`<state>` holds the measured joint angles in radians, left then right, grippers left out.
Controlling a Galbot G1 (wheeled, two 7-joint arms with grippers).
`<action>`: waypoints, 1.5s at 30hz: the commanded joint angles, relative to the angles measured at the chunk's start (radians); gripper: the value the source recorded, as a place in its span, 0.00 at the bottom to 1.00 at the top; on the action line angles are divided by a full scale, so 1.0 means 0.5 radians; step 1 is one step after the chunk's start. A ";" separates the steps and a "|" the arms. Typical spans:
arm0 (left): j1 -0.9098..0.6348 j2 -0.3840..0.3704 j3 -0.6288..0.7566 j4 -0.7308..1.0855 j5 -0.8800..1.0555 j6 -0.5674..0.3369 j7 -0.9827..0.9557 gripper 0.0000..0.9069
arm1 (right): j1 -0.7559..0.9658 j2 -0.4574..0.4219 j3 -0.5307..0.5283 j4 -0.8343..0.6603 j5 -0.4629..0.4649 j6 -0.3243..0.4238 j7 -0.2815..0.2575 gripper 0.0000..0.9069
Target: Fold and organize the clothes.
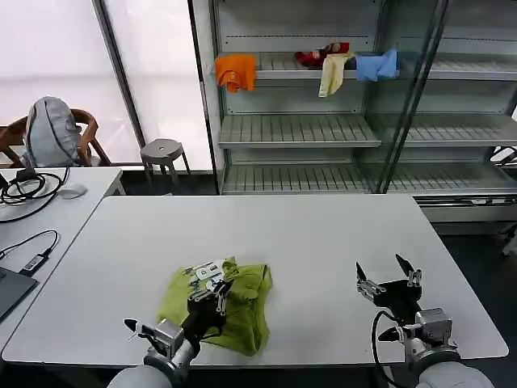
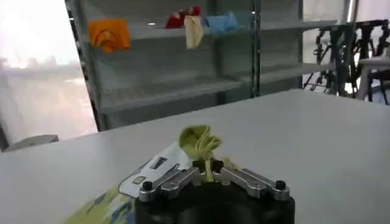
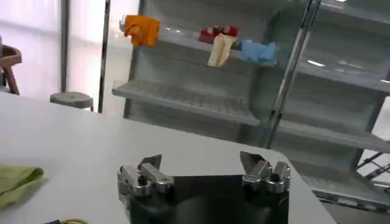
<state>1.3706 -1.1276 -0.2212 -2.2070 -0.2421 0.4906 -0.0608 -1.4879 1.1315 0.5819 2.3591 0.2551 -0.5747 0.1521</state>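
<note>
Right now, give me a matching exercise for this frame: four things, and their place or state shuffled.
Things:
1. left pincer
2. right pincer
3. T-shirt
4. orange garment

Places or states:
A. hanging off a shelf
B. open above bare table
C. partly folded on the table
D. shut on green fabric

Pairs: 1-D, 2-B, 3-C, 4-A
</note>
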 commanded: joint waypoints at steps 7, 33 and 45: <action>-0.044 -0.048 0.135 0.090 -0.178 -0.304 0.087 1.00 | 0.016 -0.004 -0.006 -0.018 -0.003 -0.002 -0.002 1.00; 0.263 0.041 -0.539 0.119 -0.326 0.159 -0.495 1.00 | 0.073 0.007 -0.067 -0.016 0.001 0.009 -0.014 1.00; 0.128 0.020 -0.429 0.231 -0.461 0.119 -0.432 1.00 | 0.018 -0.005 -0.042 0.021 -0.002 0.009 -0.012 1.00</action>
<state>1.4497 -1.1184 -0.4344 -2.1382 -0.4252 0.5189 -0.2516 -1.4730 1.1293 0.5598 2.3644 0.2543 -0.5703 0.1453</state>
